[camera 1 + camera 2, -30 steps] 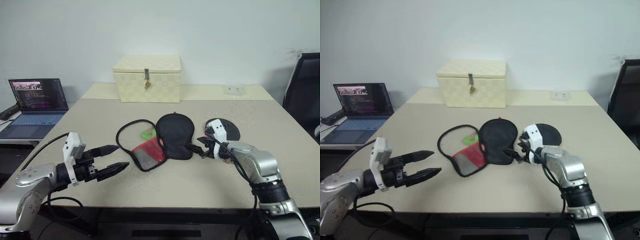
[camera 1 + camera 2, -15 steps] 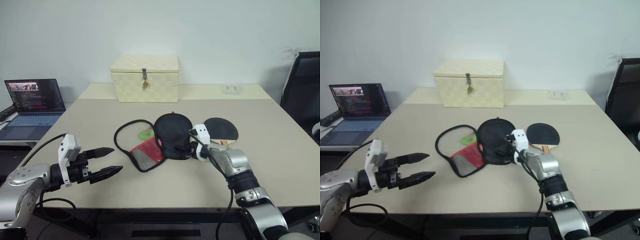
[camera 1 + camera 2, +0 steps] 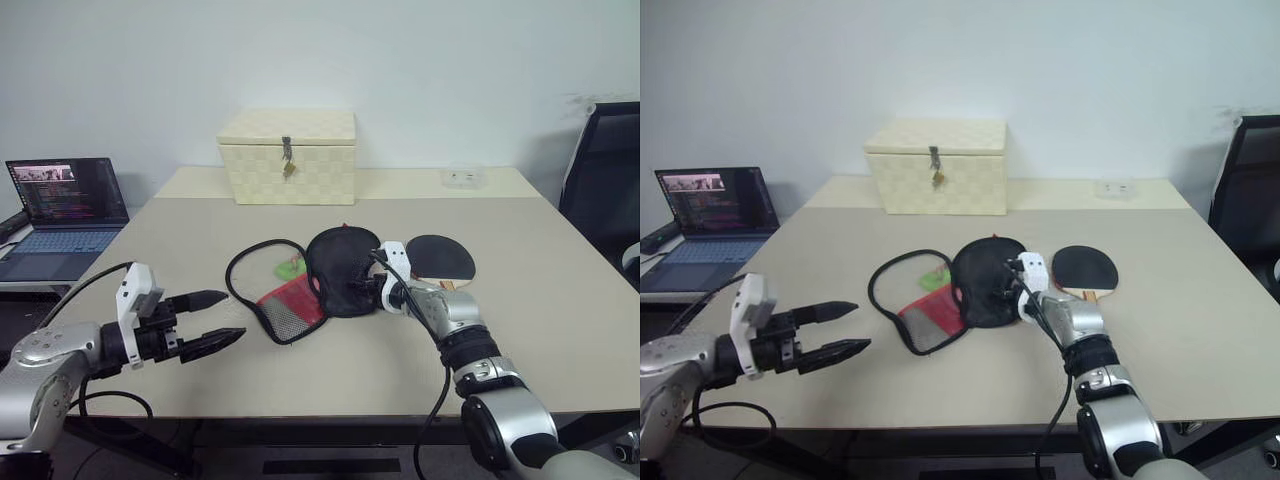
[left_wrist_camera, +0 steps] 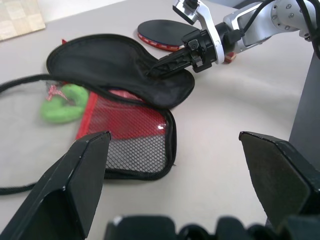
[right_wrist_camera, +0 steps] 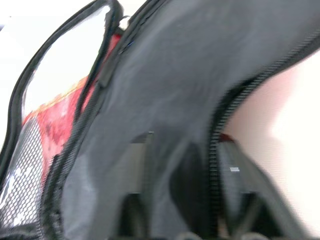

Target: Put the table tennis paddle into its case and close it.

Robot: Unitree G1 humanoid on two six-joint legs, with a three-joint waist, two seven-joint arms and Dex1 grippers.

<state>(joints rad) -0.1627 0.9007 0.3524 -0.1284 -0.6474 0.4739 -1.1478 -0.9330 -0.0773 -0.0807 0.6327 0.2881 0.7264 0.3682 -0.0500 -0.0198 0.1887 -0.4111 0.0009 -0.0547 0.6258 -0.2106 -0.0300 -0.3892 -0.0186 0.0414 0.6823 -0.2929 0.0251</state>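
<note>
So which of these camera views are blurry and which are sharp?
Right wrist view: soft and smeared, pressed close against the case. Left wrist view: table sharp, own fingers blurred in the foreground. Both eye views: evenly lit, crisp, no glare.

Beige tabletop [image 3: 200, 235] w/ plain white wall [image 3: 400, 60] behind; open laptop [image 3: 62, 200] at 9 o'clock, black chair [image 3: 605, 170] at 3.

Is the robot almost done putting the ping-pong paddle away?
Not yet. Done: the soft black fabric case with the red mesh panel lies unzipped on the beige table. In hand: the right gripper is pinching the case's black flap, while the left gripper waits open. Left: the round black paddle with the wooden handle is on the table beside the case; it must go in, then zipping.
</note>
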